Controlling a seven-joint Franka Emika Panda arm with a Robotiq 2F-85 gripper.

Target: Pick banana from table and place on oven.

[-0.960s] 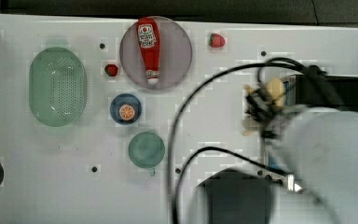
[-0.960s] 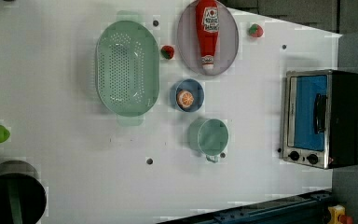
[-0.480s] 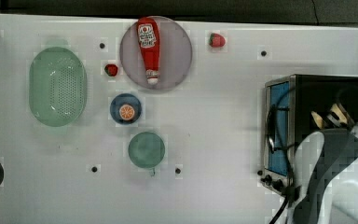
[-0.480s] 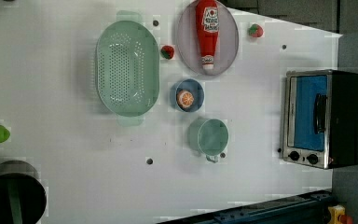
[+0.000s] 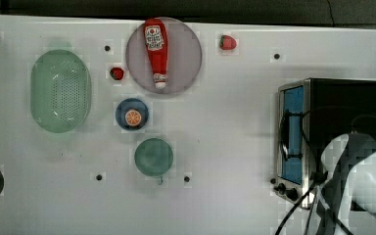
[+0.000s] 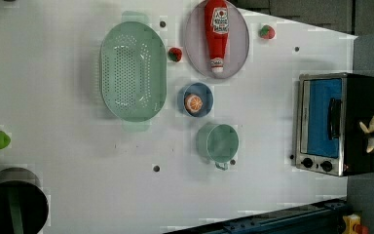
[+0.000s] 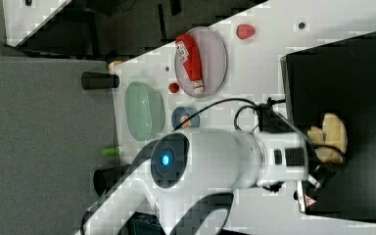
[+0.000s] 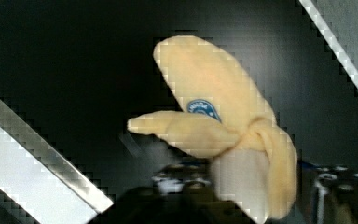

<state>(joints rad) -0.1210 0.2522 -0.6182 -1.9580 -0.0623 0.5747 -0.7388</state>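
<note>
The pale yellow banana [image 8: 223,112], peel flaps splayed, hangs just above the oven's black top [image 8: 74,70]. My gripper [image 8: 254,186] is shut on the banana's lower end, a dark finger [image 8: 179,179] on either side. In the right view the banana [image 7: 329,136] lies over the oven [image 7: 352,63] with the white arm [image 7: 235,156] reaching in from the right view's left. The left view has the banana [image 6: 371,132] at the far edge of the oven [image 6: 363,97]. The arm [image 5: 367,181] covers part of the oven [image 5: 342,98] in the top view, which stands on the white table [image 5: 225,147].
A ketchup bottle [image 5: 155,51] lies on a grey plate [image 5: 186,58]. A green colander [image 5: 61,98], a blue bowl with an orange slice [image 5: 132,115], a green cup [image 5: 153,156] and two strawberries [image 5: 227,43] stand on the top view's left and middle. Cables [image 5: 298,147] hang before the oven door.
The arm has carried the banana down from high above the table toward the top view's right, to over the oven's black top.
</note>
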